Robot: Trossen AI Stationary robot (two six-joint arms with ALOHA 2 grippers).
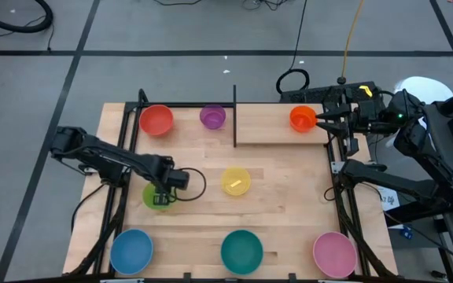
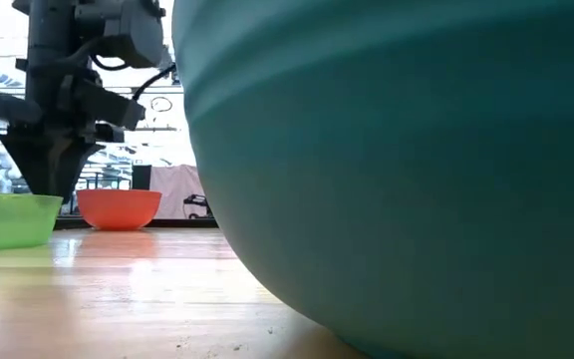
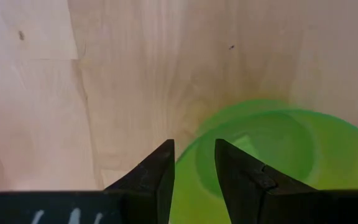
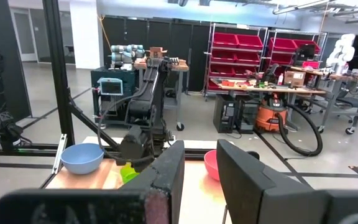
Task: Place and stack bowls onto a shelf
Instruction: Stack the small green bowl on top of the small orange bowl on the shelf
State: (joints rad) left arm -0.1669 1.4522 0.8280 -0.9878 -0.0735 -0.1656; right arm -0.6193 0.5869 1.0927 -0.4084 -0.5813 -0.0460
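Note:
The small green bowl (image 1: 149, 195) (image 3: 278, 149) sits on its base on the tabletop, left of centre. My left gripper (image 1: 160, 198) (image 3: 194, 168) (image 2: 46, 189) points down at it and is partly open around its rim. The orange bowl (image 1: 301, 118) stands on the light-wood shelf (image 1: 270, 130), whose black post (image 1: 234, 114) rises at its left end. My right gripper (image 1: 318, 119) (image 4: 199, 168) is level just right of the orange bowl, fingers slightly apart. The wrist view shows nothing held between them. My left gripper has the green bowl's rim (image 3: 188, 152) between its two fingers, one finger inside the bowl and one outside. The fingers come from above, pointing down. The bowl stands upright with its base on the table (image 2: 3, 221). My right gripper: I cannot tell whether it touches the orange bowl.
A red-orange bowl (image 1: 156, 119) (image 2: 118, 207) and a purple bowl (image 1: 212, 116) sit along the far side, left of the post. A yellow bowl (image 1: 236, 181) is at mid-table. Blue (image 1: 131, 250), teal (image 1: 241, 250) (image 2: 397, 150) and pink (image 1: 334, 253) bowls line the near edge.

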